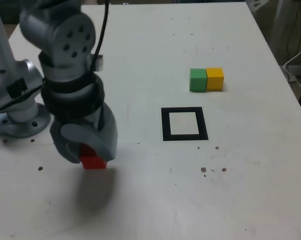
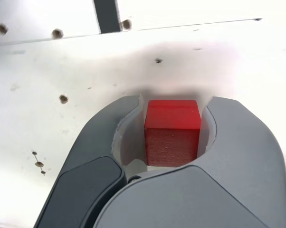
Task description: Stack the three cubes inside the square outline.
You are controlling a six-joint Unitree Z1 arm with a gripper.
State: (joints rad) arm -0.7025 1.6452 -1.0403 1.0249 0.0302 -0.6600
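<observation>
light: bright, overhead; shadow: soft under arm (image 1: 65,75); wrist view: glare

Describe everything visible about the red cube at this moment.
The red cube is a small, matte, solid red block with sharp edges and a slightly grainy face. It sits between the gripper jaws, which are closed against two opposite sides. In the exterior view it pokes out below the gripper, low over the white table, towards that view's left of the square outline. It does not touch the table. It is apart from the other cubes.

Exterior high overlooking table (image 1: 250,200), wrist close-up, downward
</observation>
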